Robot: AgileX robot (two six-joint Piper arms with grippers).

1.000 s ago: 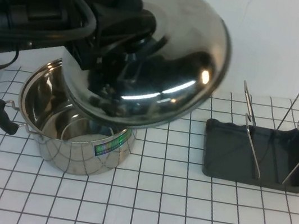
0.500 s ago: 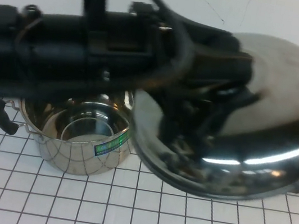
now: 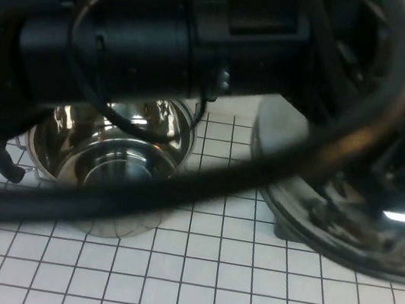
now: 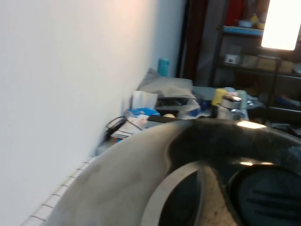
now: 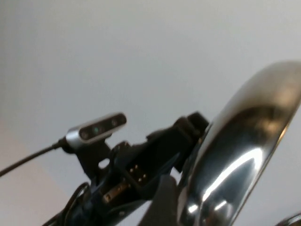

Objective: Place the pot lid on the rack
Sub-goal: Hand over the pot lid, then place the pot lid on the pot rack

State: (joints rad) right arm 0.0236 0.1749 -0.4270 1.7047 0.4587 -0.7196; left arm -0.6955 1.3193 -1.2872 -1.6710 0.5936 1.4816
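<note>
High view, left arm [image 3: 150,43]: black, fills upper frame, reaches across from left toward right side, thick cable [image 3: 261,173] sweeping diagonally in front
High view, left gripper [image 3: 376,79]: at far right top, over the pot lid; mostly a dark blur, finger spread can't be read here
High view, pot lid [image 3: 347,213]: polished steel, held up in the air at right, tilted, lower rim twd camera, bright glint on it; knob hidden behind arm
High view, rack [image 3: 280,227]: almost fully covered by lid; only a small dark corner showing under lid's left rim, wire loops not visible
High view, pot [image 3: 109,160]: open steel pot on left of the grid-pattern table cover [image 3: 188,289], black side handle [image 3: 2,160] at its left, partly masked by arm & cable, well apart from lid
Left wrist view, pot lid [image 4: 117,188]: grey domed surface filling lower frame, close to cam; dark gripper part reflected or sitting at lower right, can't tell which
Left wrist view, bkgd: white wall [image 4: 61,84], cluttered bench [image 4: 169,103] and shelves [image 4: 254,61] beyond
Right wrist view, pot lid [image 5: 240,155]: seen edge-on from below, shiny, raised vs pale wall
Right wrist view, left gripper [image 5: 188,136]: black, clamped against lid's top centre where knob would be; lid hanging from it, so grip closed on lid
Right wrist view, left wrist camera [image 5: 96,127]: silver bar on black bracket just behind gripper
Right gripper: only a dark, blurred finger at the bottom of right wrist view
</note>
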